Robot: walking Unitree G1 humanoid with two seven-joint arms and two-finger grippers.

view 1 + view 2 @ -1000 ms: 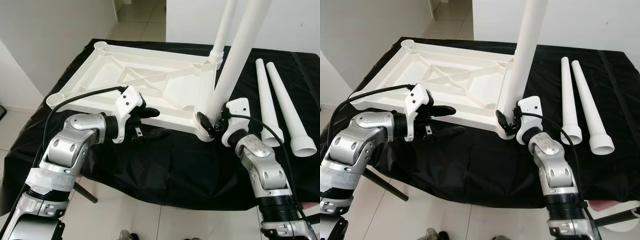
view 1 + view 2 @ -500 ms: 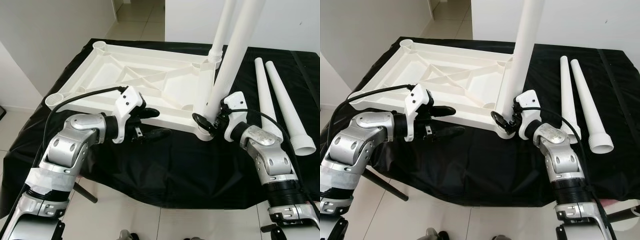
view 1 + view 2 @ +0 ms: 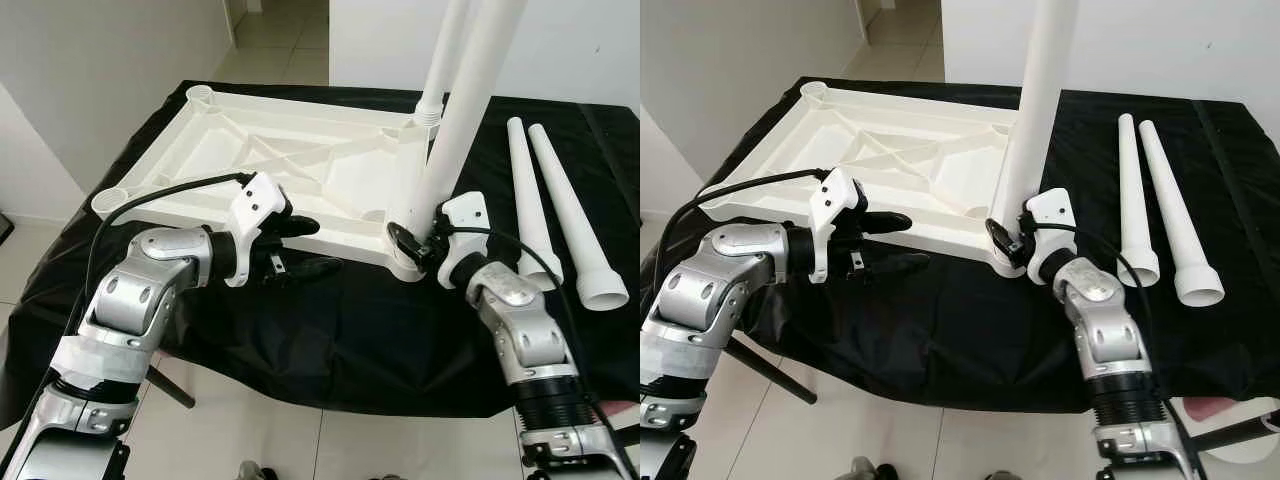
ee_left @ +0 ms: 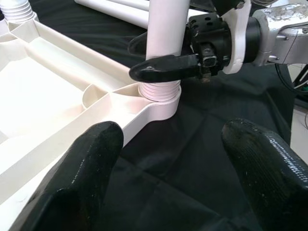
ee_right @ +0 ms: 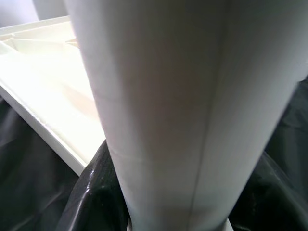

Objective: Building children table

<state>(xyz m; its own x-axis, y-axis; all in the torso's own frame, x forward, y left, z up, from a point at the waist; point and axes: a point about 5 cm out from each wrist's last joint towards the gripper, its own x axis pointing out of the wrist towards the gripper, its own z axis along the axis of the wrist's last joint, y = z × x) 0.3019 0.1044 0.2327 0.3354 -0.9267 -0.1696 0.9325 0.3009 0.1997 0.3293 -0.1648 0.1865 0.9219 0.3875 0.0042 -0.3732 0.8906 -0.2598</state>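
**Right hand grips a leg standing in the upturned table top**

Black cloth covers the counter (image 3: pixel 330 330), which stands on a pale tiled floor (image 3: pixel 270 440) with white walls behind. On the cloth, in the upper middle of the head views, lies the white plastic table top (image 3: pixel 290 165), upside down, its ribs and corner sockets facing up. Two white legs already stand in it: the far leg (image 3: pixel 445 55) in the back corner on the right side of the frame, and the near leg (image 3: pixel 1032 120) in the front corner, leaning a little and running out of the top edge.

The right hand (image 3: pixel 1006 236) is at the foot of the near leg, just above the socket, and its black fingers (image 4: pixel 163 67) are closed around the leg from both sides. The left hand (image 3: pixel 300 247) hangs at the front edge of the table top, left of centre; its two fingers are spread apart and hold nothing.

Two loose legs (image 3: pixel 550 210) lie side by side on the cloth at the right of the frame, wide ends toward the robot.
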